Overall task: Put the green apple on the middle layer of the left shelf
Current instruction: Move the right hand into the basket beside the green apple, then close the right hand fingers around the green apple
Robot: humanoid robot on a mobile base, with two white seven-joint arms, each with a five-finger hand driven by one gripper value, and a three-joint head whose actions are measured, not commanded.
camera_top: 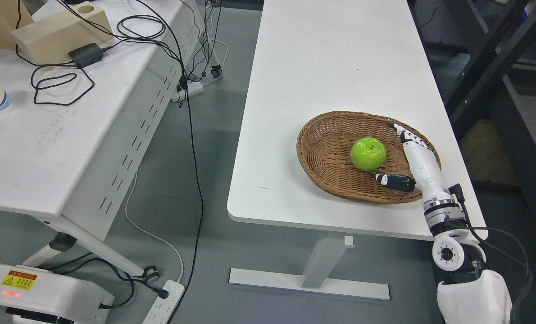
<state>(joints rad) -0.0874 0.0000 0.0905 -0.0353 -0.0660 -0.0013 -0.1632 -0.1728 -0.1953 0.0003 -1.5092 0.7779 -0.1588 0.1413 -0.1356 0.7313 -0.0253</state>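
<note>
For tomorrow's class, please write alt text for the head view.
A white robot right hand, fingers open, reaches into a brown woven wicker basket beside a shiny green apple on a white rectangular table. A second white desk with black cables stands left.

above apple (367,154): open | around: basket (326,157) rim | right: hand (419,155) close beside

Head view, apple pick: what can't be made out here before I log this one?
- Right shelf: partly out of frame; only dark racking cut by the right edge.
- Left hand: not in view.
- Right hand open over the basket; whether its thumb touches the green apple is unclear.
- Apple's underside: hidden by the apple itself.
</note>
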